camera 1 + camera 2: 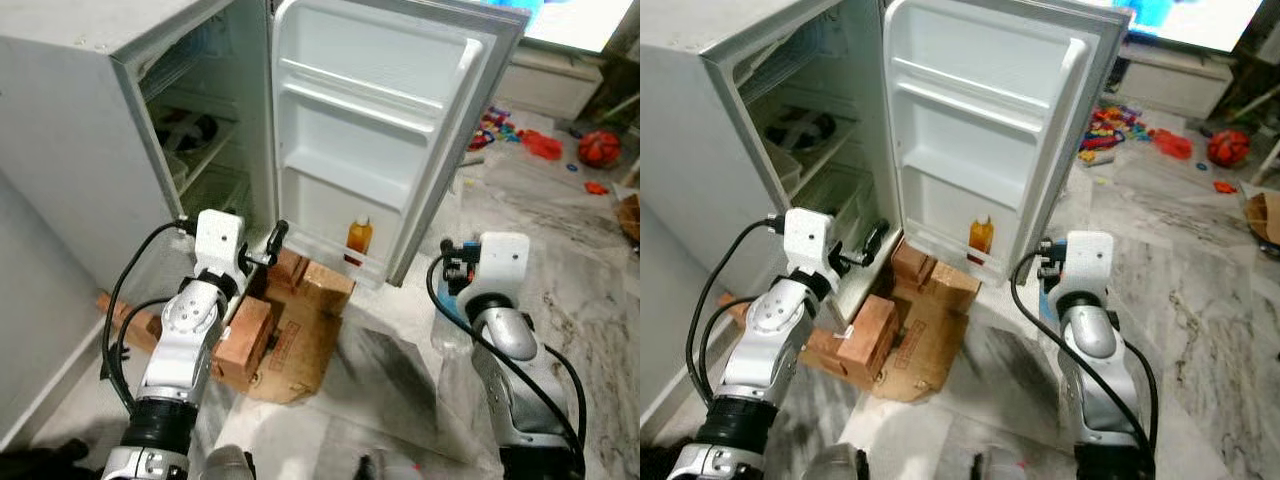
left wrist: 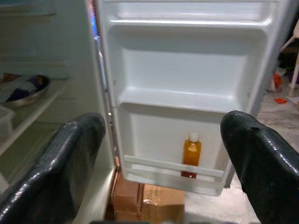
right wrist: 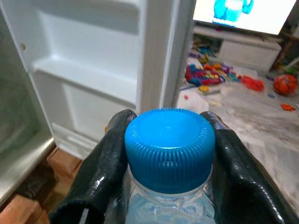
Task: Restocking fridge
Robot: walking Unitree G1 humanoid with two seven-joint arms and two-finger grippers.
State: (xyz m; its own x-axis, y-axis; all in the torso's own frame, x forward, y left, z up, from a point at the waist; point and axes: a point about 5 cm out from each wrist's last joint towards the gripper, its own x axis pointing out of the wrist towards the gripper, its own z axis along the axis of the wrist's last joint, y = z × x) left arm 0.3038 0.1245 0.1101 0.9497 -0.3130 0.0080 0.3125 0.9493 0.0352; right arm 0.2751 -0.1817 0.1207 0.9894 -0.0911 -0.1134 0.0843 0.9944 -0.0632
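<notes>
Our right gripper (image 3: pixel 166 186) has its jaws pressed against the neck of a water bottle (image 3: pixel 169 154), just under the blue cap, holding it upright. Our left gripper (image 2: pixel 154 158) has its jaws spread wide, holding nothing. The open fridge door (image 1: pixel 380 120) lies ahead and to the left of the bottle, which is still outside the door's edge. An orange juice bottle (image 1: pixel 359 238) stands on the bottom door shelf (image 2: pixel 173 168). We judge the bottle must travel leftward, kept upright.
</notes>
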